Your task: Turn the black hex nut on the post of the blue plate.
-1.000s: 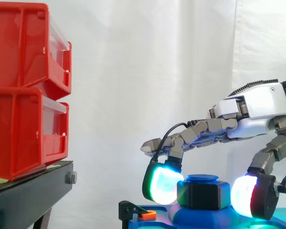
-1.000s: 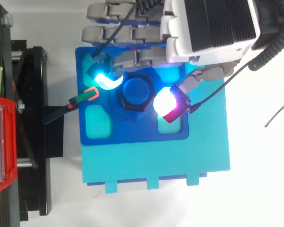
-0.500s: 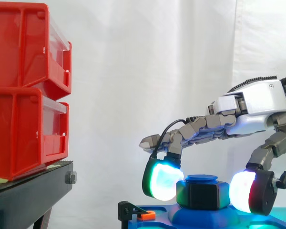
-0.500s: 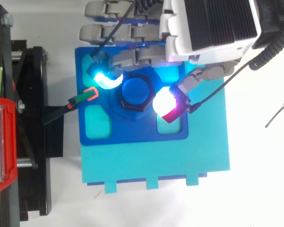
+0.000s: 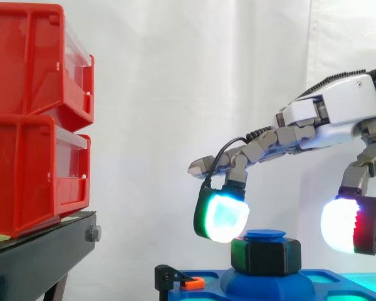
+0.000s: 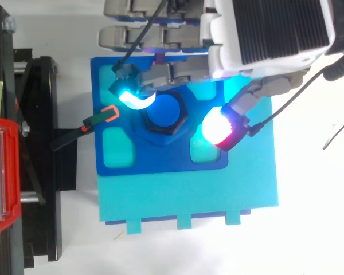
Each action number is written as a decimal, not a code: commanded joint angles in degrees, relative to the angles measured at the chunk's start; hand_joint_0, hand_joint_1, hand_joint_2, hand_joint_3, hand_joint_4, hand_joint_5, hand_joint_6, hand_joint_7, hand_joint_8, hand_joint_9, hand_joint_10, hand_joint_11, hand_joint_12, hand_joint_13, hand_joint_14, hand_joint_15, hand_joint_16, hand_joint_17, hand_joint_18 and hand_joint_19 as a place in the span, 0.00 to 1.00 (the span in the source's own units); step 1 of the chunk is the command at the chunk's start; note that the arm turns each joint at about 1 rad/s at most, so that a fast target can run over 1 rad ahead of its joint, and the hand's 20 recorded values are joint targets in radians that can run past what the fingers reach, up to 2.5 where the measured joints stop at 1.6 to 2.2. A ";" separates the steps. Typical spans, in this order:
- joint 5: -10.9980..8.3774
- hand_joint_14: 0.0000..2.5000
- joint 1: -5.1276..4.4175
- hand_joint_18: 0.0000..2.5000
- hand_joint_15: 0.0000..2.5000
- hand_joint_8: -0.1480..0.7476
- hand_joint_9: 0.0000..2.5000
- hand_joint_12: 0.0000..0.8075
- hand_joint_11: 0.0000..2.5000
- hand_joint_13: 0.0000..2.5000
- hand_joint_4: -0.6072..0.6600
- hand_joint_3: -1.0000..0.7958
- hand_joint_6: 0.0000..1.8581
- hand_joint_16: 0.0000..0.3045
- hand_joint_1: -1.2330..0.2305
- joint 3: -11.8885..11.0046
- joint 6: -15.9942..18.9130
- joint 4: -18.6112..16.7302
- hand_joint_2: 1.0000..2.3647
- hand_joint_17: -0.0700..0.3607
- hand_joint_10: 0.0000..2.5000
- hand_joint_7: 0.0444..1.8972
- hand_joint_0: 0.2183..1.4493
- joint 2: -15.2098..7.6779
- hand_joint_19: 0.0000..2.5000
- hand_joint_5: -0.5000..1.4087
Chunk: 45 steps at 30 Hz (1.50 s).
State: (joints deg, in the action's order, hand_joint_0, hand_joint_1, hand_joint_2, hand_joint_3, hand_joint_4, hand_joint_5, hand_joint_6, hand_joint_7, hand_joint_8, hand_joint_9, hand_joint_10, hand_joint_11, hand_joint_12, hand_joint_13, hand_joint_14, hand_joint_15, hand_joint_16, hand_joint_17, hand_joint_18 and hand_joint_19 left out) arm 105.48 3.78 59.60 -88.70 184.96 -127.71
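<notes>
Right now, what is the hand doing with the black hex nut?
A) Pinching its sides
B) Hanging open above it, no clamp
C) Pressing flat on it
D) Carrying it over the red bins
B: from the side, the hand is open, its pads hanging above the sides of the black hex nut, one well clear of it.

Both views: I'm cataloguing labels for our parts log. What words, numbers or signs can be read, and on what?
None: no word, number or sign can be read on the red bins, the blue plate, the black hex nut or the hand.
</notes>
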 commanded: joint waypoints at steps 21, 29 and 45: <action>-1.59 0.00 -0.44 0.00 0.00 0.37 0.00 0.47 0.00 0.00 0.50 0.28 0.27 0.20 0.39 -0.18 -4.55 7.52 0.00 0.47 0.00 0.33 0.11 9.68 0.05 0.10; -12.49 0.00 -2.81 0.00 0.00 0.37 0.00 0.47 0.00 0.00 0.51 0.28 0.27 0.19 0.39 17.31 0.90 1.28 0.00 0.47 0.00 0.33 0.11 22.86 0.05 0.10; -46.07 0.00 -18.01 0.00 0.00 0.37 0.00 0.47 0.00 0.00 0.53 0.28 0.27 0.19 0.41 53.69 24.54 -27.81 0.00 0.47 0.00 0.33 0.12 47.12 0.05 0.10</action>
State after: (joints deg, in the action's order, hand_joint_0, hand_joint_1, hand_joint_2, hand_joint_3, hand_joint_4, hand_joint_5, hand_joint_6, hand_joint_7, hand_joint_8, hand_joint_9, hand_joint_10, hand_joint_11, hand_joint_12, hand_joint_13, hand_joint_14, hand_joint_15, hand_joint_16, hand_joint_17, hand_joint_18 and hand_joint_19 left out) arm 74.20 -11.99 89.87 -71.62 167.86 -87.84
